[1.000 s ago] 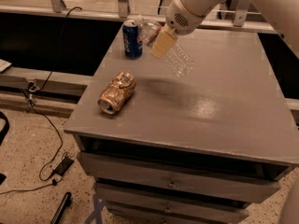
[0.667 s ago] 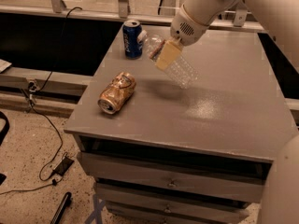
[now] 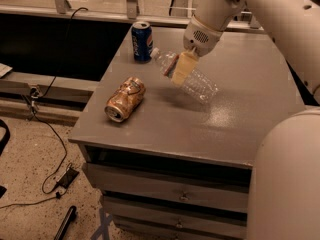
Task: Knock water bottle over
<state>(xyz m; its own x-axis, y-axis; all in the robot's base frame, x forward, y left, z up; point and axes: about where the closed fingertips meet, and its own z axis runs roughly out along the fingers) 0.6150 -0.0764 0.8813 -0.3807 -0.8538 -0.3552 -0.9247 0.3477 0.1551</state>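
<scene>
The water bottle (image 3: 201, 87) is clear ribbed plastic with a white cap and a white-and-red label band. It is held tipped on its side above the grey table (image 3: 235, 129), cap pointing back left toward the blue soda can (image 3: 142, 41). My gripper (image 3: 182, 69) hangs from the white arm and is closed on the bottle, holding it by the label. The bottle's neck end looks slightly raised under the gripper.
A crushed gold can (image 3: 125, 99) lies on its side near the table's front left. The blue soda can stands upright at the back left corner. The table has drawers below. Cables lie on the floor at the left. A railing runs behind.
My gripper has moved down toward the table. The bottle has tilted further over and is now held lower above the tabletop. The cans have not moved.
</scene>
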